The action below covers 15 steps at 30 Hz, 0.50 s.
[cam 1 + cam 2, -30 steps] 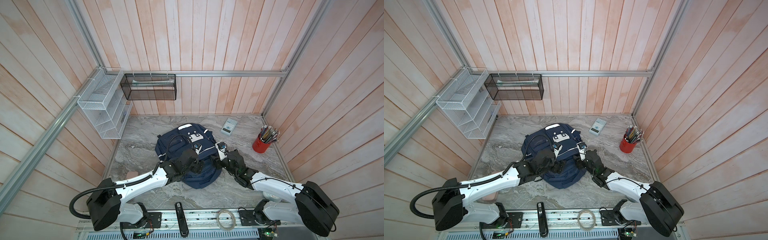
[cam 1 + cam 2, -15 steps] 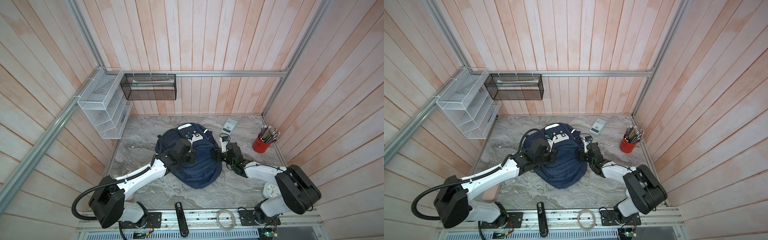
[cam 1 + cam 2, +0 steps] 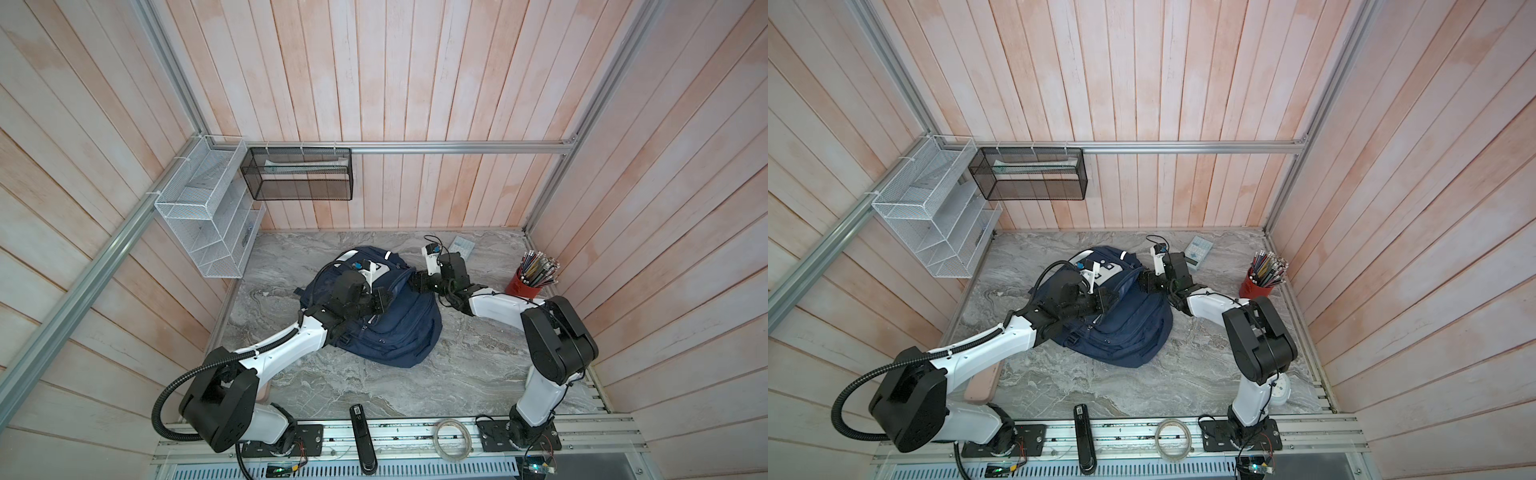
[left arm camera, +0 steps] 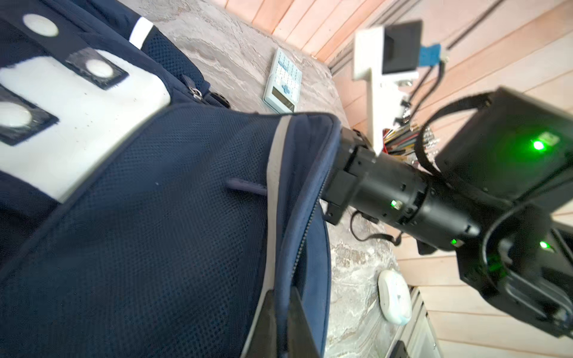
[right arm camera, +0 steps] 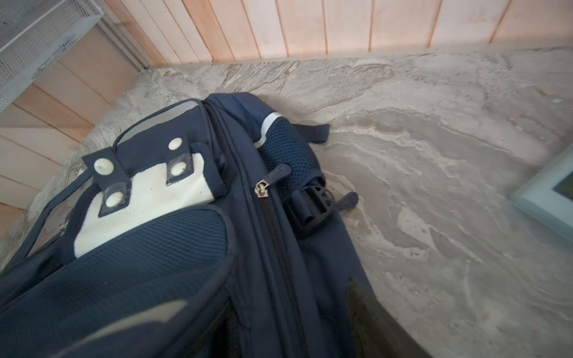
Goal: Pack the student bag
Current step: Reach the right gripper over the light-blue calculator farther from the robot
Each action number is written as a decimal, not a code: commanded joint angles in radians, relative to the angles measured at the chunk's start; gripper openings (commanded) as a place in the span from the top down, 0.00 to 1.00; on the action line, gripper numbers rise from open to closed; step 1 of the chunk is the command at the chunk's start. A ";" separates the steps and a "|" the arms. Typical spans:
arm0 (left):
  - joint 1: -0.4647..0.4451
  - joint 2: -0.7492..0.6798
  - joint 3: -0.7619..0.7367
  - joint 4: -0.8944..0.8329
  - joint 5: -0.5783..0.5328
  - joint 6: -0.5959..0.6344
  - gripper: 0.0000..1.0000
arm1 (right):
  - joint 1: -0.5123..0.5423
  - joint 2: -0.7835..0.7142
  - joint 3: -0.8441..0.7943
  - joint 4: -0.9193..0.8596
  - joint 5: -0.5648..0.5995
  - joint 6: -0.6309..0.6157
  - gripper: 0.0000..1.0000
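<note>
The student bag [image 3: 399,332] [image 3: 1133,332], navy with white patches, lies flat in the middle of the marble table in both top views. My left gripper [image 3: 384,301] [image 3: 1106,301] reaches over it from the left. In the left wrist view the left gripper [image 4: 283,325] is shut on the piped edge of the student bag [image 4: 155,217] beside a zip. My right gripper [image 3: 415,282] [image 3: 1144,280] presses in at the bag's right upper side. In the right wrist view the right gripper [image 5: 297,322] stands open, its jaws wide on either side of the zipped band of the student bag [image 5: 173,254].
A pale calculator [image 3: 462,246] [image 4: 282,83] lies behind the bag. A red cup of pencils [image 3: 525,284] stands at the right wall. White mesh shelf [image 3: 208,216] and black mesh basket [image 3: 299,174] hang at the back left. A white round object [image 3: 1281,388] lies front right.
Both grippers have moved from the bag's middle towards its top end. The left gripper has gone from open to shut on the bag's edge. The right gripper's jaws have widened.
</note>
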 commanded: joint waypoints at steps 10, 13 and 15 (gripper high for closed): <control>0.037 0.092 0.010 0.158 0.049 -0.052 1.00 | -0.184 0.065 0.111 -0.110 0.269 0.145 0.02; 0.039 0.073 -0.011 0.161 0.030 -0.055 1.00 | -0.206 0.189 0.271 -0.233 0.416 0.139 0.02; 0.039 0.069 -0.019 0.166 0.035 -0.057 1.00 | -0.225 0.262 0.375 -0.316 0.470 0.140 0.02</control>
